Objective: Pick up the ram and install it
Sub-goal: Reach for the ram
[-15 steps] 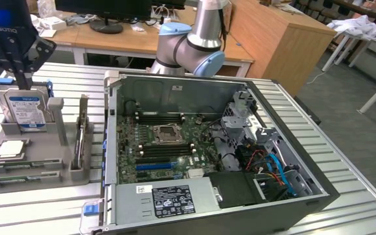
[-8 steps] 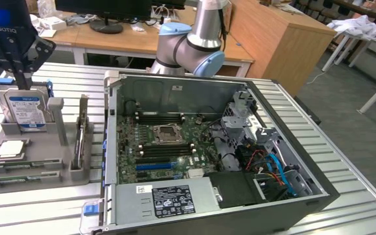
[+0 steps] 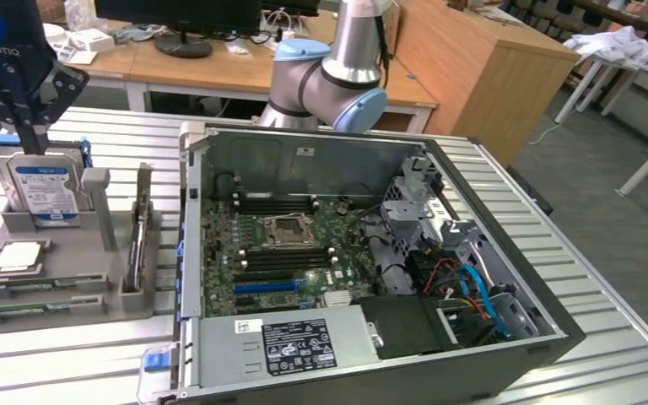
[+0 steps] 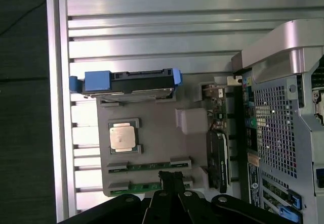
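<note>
Two ram sticks, thin and green, lie edge-up in slots at the front of a grey holder (image 3: 65,299): one ram (image 4: 150,166) and a second (image 4: 144,187) beside it, also seen as green strips (image 3: 34,289). My black gripper (image 4: 172,179) hangs above the holder, its fingers pressed together with nothing between them, their tips over the nearer stick's end. In the exterior view the gripper (image 3: 34,142) is high at the exterior view's left, in front of the hard drive. The open PC case (image 3: 504,278) shows the motherboard's black memory slots (image 3: 284,257) beside the CPU socket (image 3: 288,228).
The holder also carries an upright blue-labelled hard drive (image 3: 40,187), a square silver CPU (image 3: 20,256) and a standing card (image 3: 141,236). All sit on a ribbed metal table (image 3: 77,354). The arm's base (image 3: 330,84) rises behind the case. Wooden desks stand beyond.
</note>
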Controlling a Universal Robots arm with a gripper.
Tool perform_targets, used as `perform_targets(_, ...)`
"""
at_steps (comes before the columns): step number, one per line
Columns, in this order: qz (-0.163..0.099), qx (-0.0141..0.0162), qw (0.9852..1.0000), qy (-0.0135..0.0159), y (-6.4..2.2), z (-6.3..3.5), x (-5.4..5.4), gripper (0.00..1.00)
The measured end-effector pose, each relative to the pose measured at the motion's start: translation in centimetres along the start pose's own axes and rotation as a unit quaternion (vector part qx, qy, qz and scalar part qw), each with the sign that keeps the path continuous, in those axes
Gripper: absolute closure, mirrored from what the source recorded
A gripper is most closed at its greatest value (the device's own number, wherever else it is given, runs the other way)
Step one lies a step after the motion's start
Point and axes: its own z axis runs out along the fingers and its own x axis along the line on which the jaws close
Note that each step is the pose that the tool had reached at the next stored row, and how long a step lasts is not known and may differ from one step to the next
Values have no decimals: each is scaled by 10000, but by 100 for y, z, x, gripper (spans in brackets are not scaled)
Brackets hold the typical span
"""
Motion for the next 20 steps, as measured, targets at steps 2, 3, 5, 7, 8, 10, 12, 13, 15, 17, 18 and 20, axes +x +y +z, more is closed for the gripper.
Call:
perform_targets(2,-1,0,10000,0,0,0,1,89)
perform_targets(3,-1,0,10000,0,0,0,1,89)
perform_targets(5,0,0,10000,0,0,0,2,89)
perform_targets(7,0,0,10000,0,-3,0,4,89)
perform_targets(8,0,0,10000,1,-10,-1,3,89)
perform_targets(10,0,0,10000,0,-33,-2,0,89)
perform_targets(12,0,0,10000,0,-62,-3,-1,89)
perform_targets(13,0,0,10000,0,-79,-3,-2,89)
perform_targets(15,0,0,10000,0,-114,-5,-4,89)
perform_targets(17,0,0,10000,0,-150,-6,-5,89)
perform_targets(18,-1,0,10000,0,-169,-7,-6,89)
perform_targets(20,0,0,10000,0,-204,-9,-7,89)
